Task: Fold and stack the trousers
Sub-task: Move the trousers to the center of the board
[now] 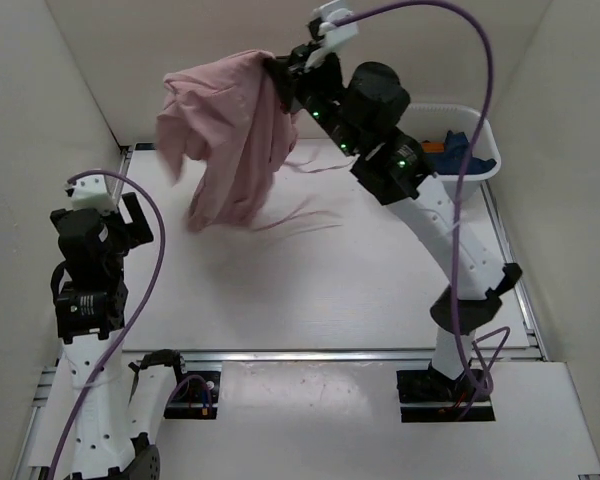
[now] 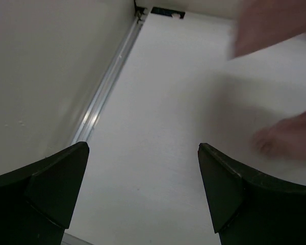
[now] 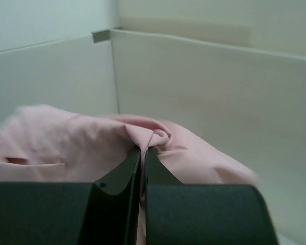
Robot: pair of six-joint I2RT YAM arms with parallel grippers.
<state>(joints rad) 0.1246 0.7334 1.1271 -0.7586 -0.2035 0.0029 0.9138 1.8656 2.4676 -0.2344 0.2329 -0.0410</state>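
Position of the trousers (image 1: 225, 130) (image 3: 66, 148): held in the air over the far middle of the table (image 1: 330, 290), clear of its surface. In the left wrist view they show only as a blurred pink mass (image 2: 275, 25) at the upper right.
Long axis of the trousers: runs downward from the pinched end. From above, that end lies far and to the right, and the loose end hangs nearer and to the left.
Lie of the fabric: bunched and draped, with no tidy fold to be seen. I cannot tell waist from leg ends.
Drawstrings (image 1: 315, 166): thin pink strands trailing rightward from the bundle. Whether they touch the table cannot be told.
State of the right gripper (image 1: 277, 75) (image 3: 143, 150): fingers pressed together, with a fold of the pink fabric pinched between the tips.
State of the left gripper (image 1: 130, 225) (image 2: 143, 168): fingers (image 2: 56, 184) wide apart with nothing between them, at the left side above bare table, well apart from the garment.
Container: white basket (image 1: 480, 165) at the far right corner.
Contents of the basket: dark blue garments (image 1: 460, 145) with an orange patch (image 1: 433, 148), lying inside, partly hidden by the right arm.
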